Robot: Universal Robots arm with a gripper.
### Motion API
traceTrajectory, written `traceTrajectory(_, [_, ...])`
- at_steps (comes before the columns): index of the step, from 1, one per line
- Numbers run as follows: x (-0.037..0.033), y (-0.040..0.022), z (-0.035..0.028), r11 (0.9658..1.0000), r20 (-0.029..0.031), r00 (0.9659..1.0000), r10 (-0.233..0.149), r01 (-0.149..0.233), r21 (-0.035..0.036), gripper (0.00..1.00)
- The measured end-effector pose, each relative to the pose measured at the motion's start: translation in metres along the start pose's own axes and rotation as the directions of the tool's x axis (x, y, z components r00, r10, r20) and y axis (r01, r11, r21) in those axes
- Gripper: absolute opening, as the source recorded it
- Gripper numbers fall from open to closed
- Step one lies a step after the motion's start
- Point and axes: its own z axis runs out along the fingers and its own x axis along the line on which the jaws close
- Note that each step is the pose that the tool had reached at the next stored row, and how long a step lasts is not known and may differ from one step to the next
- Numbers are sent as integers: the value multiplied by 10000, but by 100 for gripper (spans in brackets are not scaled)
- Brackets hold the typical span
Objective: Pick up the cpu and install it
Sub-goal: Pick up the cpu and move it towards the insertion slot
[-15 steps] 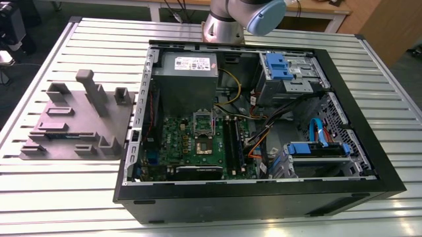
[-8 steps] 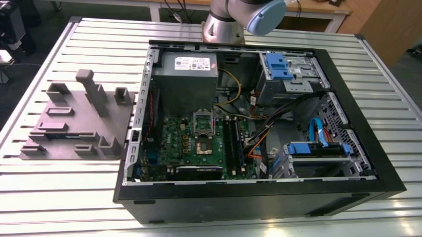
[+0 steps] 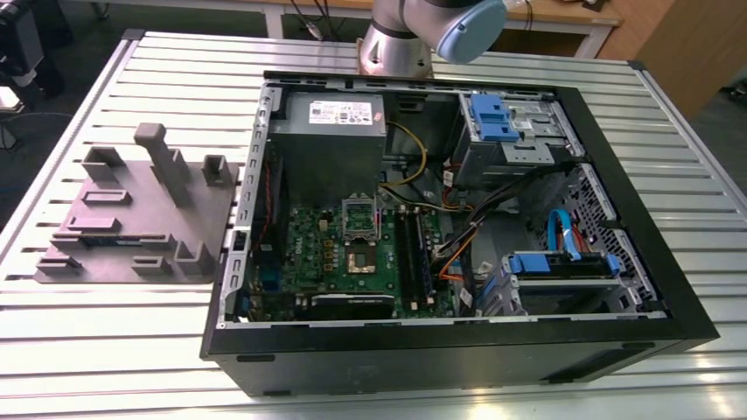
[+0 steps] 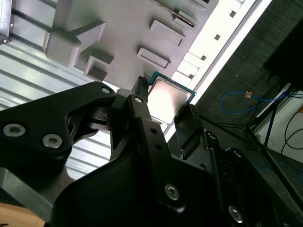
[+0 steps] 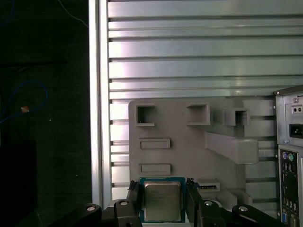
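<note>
Holding cpu (image 5: 162, 201) above grey fixture (image 5: 189, 151)

Exterior view: shows open computer case (image 3: 467, 350) on slatted table (image 3: 117, 350), motherboard (image 3: 350, 254) exposed inside, fixture (image 3: 140, 219) on the exterior view's left
Second wrist view: shows gripper (image 4: 164, 100) closed down onto the cpu (image 4: 170, 97), fingers (image 4: 185, 122) pinching two opposite edges
First wrist view: same grip, fixture beneath

Shiny metal-topped cpu (image 5: 162, 200), matt gripper (image 5: 162, 193), matt plastic fixture (image 5: 189, 151), ribbed brushed-metal table (image 5: 189, 47)
</note>
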Motion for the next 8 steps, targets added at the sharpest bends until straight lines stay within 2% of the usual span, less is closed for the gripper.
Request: traceTrajectory(8, [0,1,-20,10000,-1,10000,0,0,1,47])
